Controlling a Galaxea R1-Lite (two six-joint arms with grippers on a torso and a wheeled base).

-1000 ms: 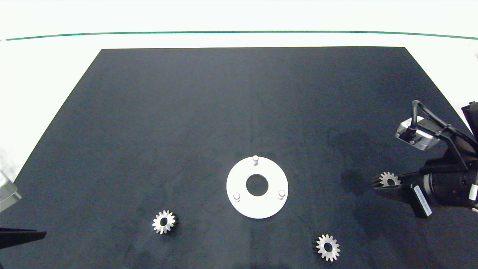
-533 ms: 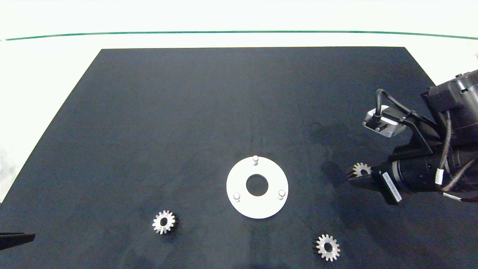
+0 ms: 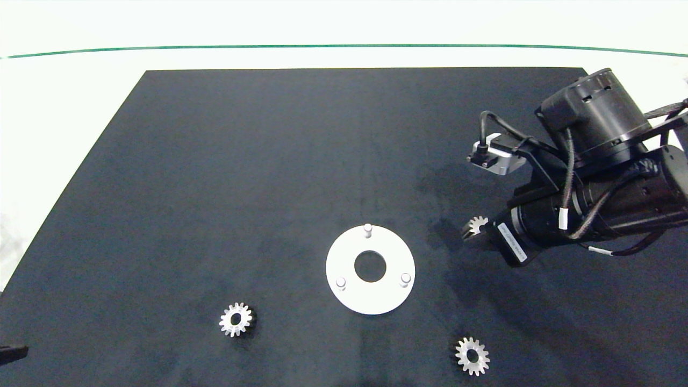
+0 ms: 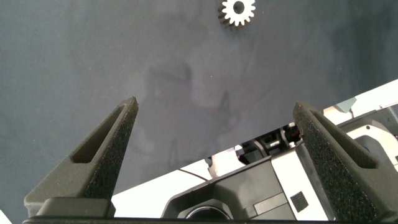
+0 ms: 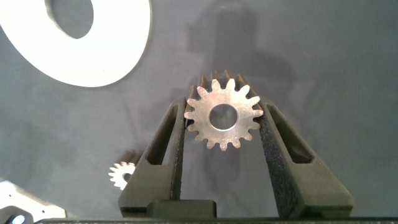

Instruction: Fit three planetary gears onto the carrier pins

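Here, the right gripper (image 5: 224, 121) is clamping one planetary gear (image 5: 223, 118) in its jaws, bore facing the wrist camera, just right of the white disc (image 3: 370, 298) above the counter (image 3: 269, 161); the white label on the wrist is unreadable.

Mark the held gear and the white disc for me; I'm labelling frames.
held gear (image 5: 224, 118), right wrist view, its face beside the hole.
white disc (image 3: 344, 258), head view, bare face left of its hole.

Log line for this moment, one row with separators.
right hand: shut on gear, beside white disc | carrier pins: all bare | two gears on mat | left hand: open, idle
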